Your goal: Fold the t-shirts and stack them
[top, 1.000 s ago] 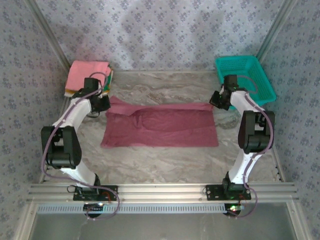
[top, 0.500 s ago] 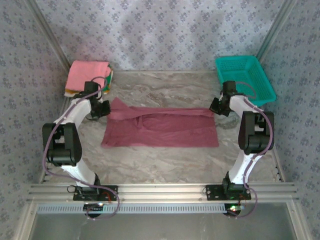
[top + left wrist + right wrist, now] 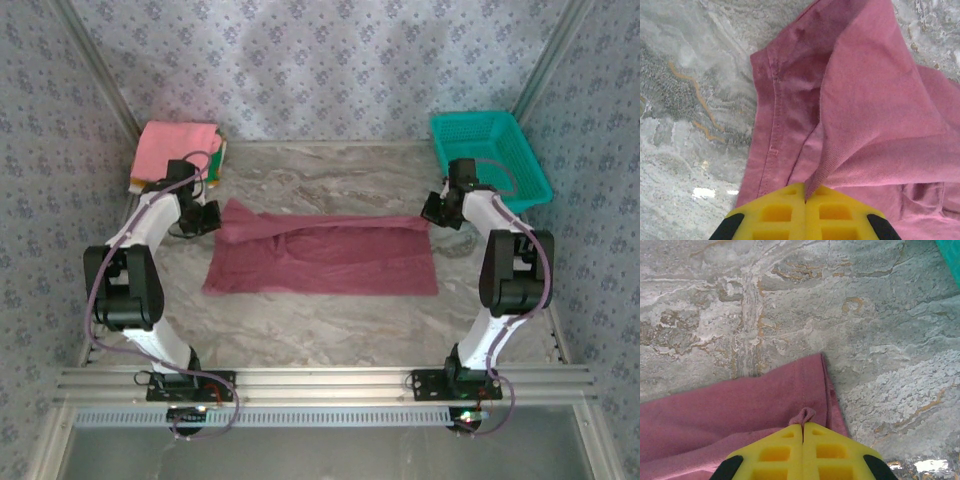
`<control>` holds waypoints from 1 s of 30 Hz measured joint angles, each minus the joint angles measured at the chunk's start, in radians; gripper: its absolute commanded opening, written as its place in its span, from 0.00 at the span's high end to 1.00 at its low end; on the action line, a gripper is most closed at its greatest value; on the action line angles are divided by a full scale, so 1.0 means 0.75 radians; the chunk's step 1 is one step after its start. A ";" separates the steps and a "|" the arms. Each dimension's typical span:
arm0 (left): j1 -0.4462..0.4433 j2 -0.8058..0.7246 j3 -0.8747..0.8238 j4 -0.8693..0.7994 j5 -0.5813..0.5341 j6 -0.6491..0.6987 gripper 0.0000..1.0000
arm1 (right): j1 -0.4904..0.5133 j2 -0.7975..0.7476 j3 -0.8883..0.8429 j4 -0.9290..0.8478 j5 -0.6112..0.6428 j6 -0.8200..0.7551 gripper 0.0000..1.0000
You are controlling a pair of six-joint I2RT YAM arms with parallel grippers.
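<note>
Maroon t-shirt (image 3: 320,262) lay across the tabletop (image 3: 330,322), its far corners pinched tight in the left gripper (image 3: 805,192) and right gripper (image 3: 802,428); pink-topped stack (image 3: 178,150) at far-left corner

You get a soft, evenly lit overhead view, slightly hazy, faint shadows only, your wrist views sharper, small white glare patches on the marble table (image 3: 685,150), darker shade under the raised fold of the maroon shirt (image 3: 870,90)
</note>
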 measured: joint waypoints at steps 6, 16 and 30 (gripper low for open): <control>0.018 -0.010 0.004 -0.017 0.044 -0.005 1.00 | 0.000 -0.004 0.000 -0.009 0.002 -0.004 1.00; 0.035 -0.015 0.004 -0.023 0.100 -0.015 1.00 | -0.003 -0.040 -0.008 -0.014 0.017 -0.008 1.00; 0.062 -0.033 -0.082 -0.015 0.113 -0.016 1.00 | -0.008 -0.046 -0.178 -0.004 0.054 -0.002 0.70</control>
